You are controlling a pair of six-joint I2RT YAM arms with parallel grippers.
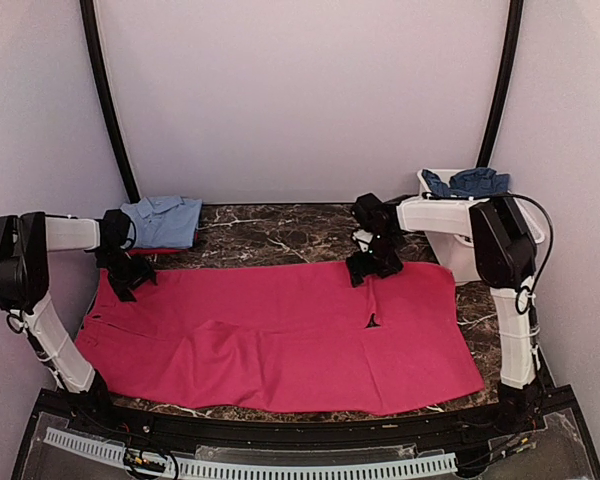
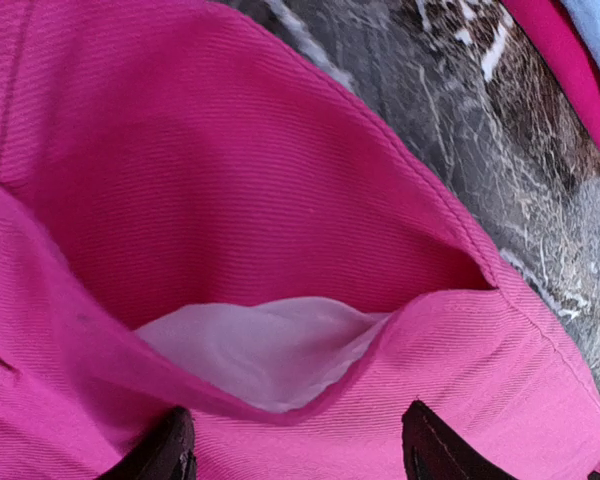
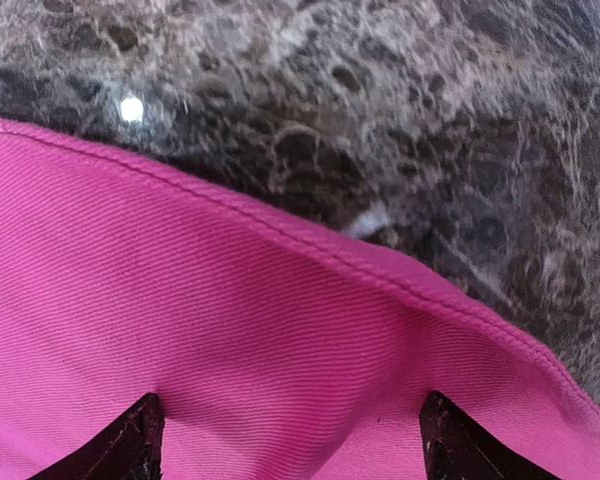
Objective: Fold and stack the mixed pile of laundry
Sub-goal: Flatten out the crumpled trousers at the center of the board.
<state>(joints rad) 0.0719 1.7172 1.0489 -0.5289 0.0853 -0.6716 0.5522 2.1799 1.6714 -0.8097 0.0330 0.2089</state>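
Step in hand: first fold of the large magenta-pink twill garment [image 1: 280,340], by my reading; it lies flat across the middle of the dark veined marble table [image 1: 270,235].
Left gripper [image 1: 130,275]: at the garment's 10 o'clock corner, fingers [image 2: 170,450] spread apart over a gaping pocket with pale, thin lining [image 2: 270,360]; nothing pinched.
Right gripper [image 1: 372,265]: at the 1 o'clock edge, fingers [image 3: 140,440] wide apart over the stitched hem; no grip.
Next move: probably calls for both pairs to close on the far edge together, then carry it toward 6 o'clock.
Cloth: ribbed, fairly stiff weave; should hold a crease.
Light blue folded shirt [image 1: 163,220]: 10 o'clock of the table.
Dark navy-blue crumpled garment [image 1: 467,182]: in the white plastic tub [image 1: 460,255], 2 o'clock.
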